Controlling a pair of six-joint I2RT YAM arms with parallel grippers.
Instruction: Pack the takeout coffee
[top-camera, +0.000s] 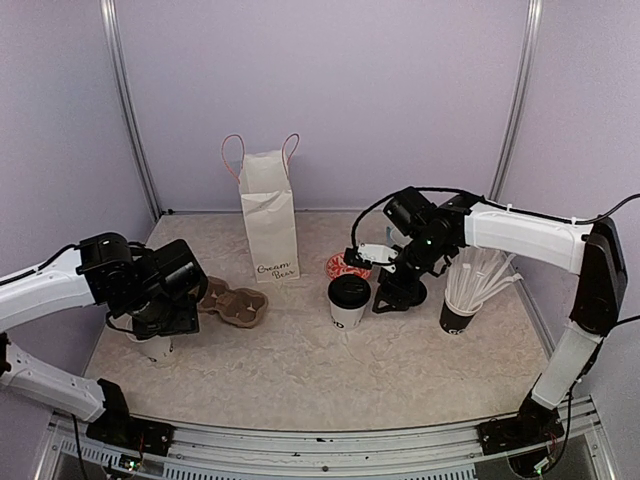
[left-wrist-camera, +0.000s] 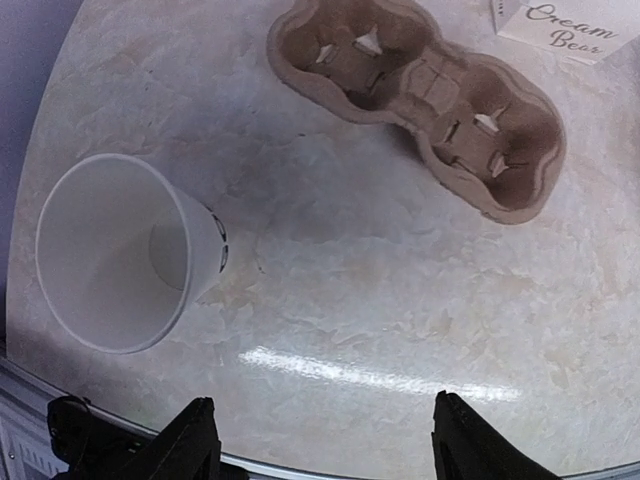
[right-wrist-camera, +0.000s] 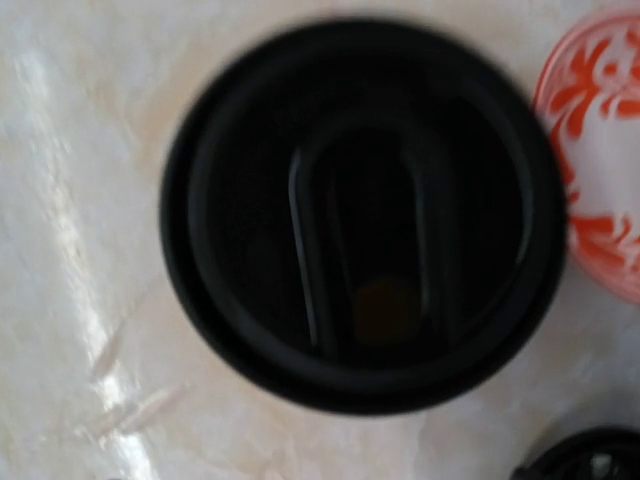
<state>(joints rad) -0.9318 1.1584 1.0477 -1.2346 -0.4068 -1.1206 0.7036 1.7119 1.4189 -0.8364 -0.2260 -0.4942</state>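
One takeout coffee cup (top-camera: 348, 302), white with a black lid (right-wrist-camera: 360, 215), stands mid-table. My right gripper (top-camera: 393, 298) is just right of it, low over the table and open, touching nothing; its fingers do not show in the right wrist view. A second white cup (left-wrist-camera: 110, 250) stands without a lid near the table's left front edge. My left gripper (left-wrist-camera: 325, 450) hovers beside it, open, with only bare table between its fingertips (left-wrist-camera: 185, 440). In the top view that cup (top-camera: 158, 348) is half hidden under the left arm.
A brown two-hole cup carrier (top-camera: 235, 303) lies between the cups. Behind it stands a white paper bag (top-camera: 270, 215) with handles. A red-patterned dish (right-wrist-camera: 600, 150) sits behind the lidded cup. A dark cup of white straws (top-camera: 462, 312) stands to the right.
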